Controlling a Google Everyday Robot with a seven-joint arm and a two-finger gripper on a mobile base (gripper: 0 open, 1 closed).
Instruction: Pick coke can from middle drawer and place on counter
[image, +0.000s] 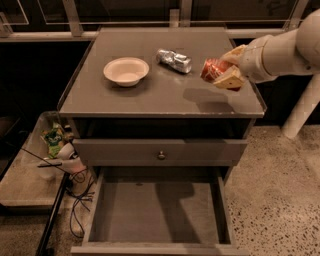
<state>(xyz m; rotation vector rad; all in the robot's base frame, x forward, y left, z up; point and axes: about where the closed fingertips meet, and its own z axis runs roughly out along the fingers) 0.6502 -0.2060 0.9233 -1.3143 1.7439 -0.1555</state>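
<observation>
the counter (150, 100) is the biggest thing here, a flat grey top. under it the middle drawer (221, 205) is pulled out, and its floor has nothing on it. a closed drawer front (125, 151) with a small knob sits between the two. the white arm (280, 50) comes in from the right side. a pale bowl (126, 71) and a crinkly silver can (174, 60) rest on the counter, apart from each other.

the gripper (222, 70) hangs over the right part of the counter, with its tan fingers (231, 80) squeezed around the coke can (210, 69). the can is tipped on its side and up in the air; its shadow falls on the counter just below.

i think the can is light, smooth and a bit slippery (thin metal dents if you squeeze hard). the best place to hold it looks like the round middle, not the metal ends, with a soft, steady squeeze. it could roll away if it is let go while lying on its side.
</observation>
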